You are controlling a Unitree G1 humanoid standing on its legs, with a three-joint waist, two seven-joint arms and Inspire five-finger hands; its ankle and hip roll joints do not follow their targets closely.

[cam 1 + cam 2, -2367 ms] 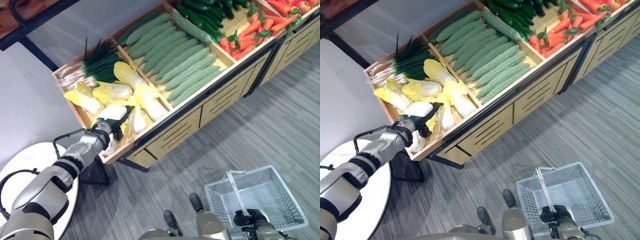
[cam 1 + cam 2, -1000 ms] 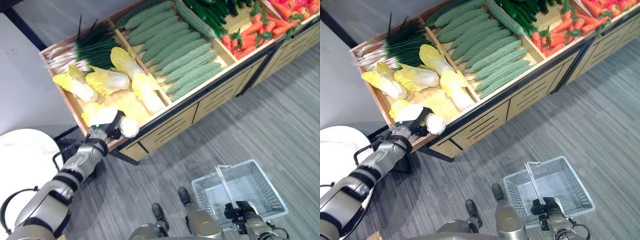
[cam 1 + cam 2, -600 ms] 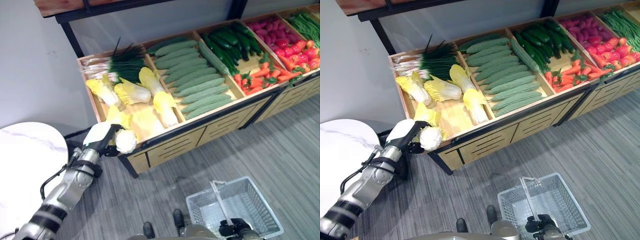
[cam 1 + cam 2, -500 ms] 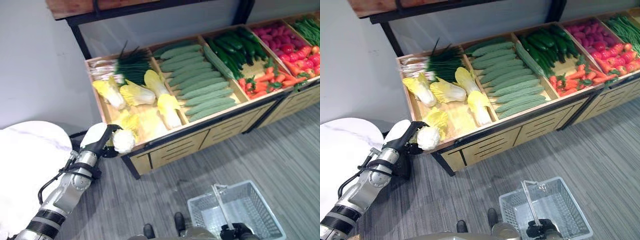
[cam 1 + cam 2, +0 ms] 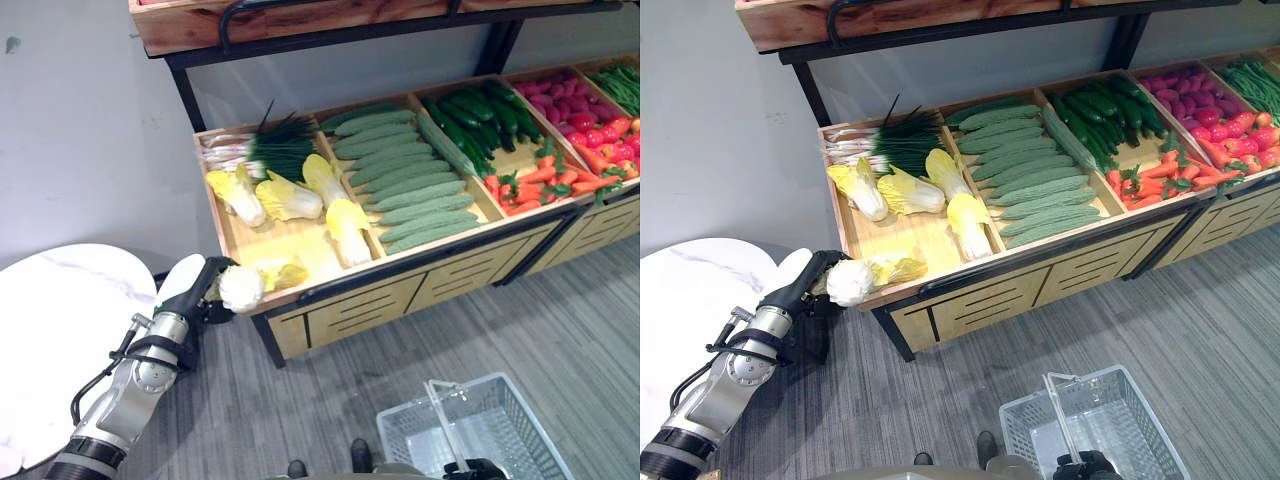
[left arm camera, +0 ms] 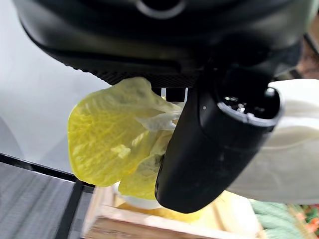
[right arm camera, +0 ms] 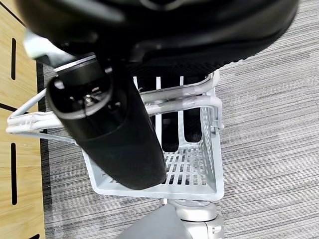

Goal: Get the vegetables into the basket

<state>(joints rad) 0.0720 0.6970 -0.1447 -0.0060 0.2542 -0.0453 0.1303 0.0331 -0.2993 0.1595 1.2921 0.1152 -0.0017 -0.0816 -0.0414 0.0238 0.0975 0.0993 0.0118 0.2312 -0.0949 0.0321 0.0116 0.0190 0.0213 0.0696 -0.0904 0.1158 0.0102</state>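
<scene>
Landmark: the wooden produce stand (image 5: 380,285), a run of slanted bins above drawer fronts, under a dark-framed shelf.

Left hand (image 5: 192,284): positioned just off the stand's near-left corner, beside the round white table (image 5: 50,330). Its fingers and thumb are curled round a napa cabbage (image 5: 250,284), white stem end sticking out of the hand, yellow leaves trailing over the stand's front rim. The left wrist view confirms the thumb (image 6: 209,144) pressed across the yellow leaves (image 6: 112,134). The cabbage is clear of the bin floor as far as can be judged; contact of the leaf tips with the rim cannot be determined.

Right hand (image 7: 124,124): well in front of the stand, low over the grey plank floor (image 5: 560,320). Its fingers are wrapped round the handle bars (image 7: 169,102) of the light grey plastic basket (image 5: 500,425), thumb on the near side. The basket hangs level and holds no vegetables.

Stand contents, from the left end:
- Bin 1: green onions (image 5: 265,148) at the back, 4 further napa cabbages (image 5: 290,198) in front.
- Bin 2: rows of bitter gourds (image 5: 400,185).
- Bin 3: dark cucumbers (image 5: 475,110) at the back, carrots (image 5: 530,180) in front.
- Bin 4: red and purple produce (image 5: 575,100), type not distinguishable.

The held cabbage and the basket are well apart.
</scene>
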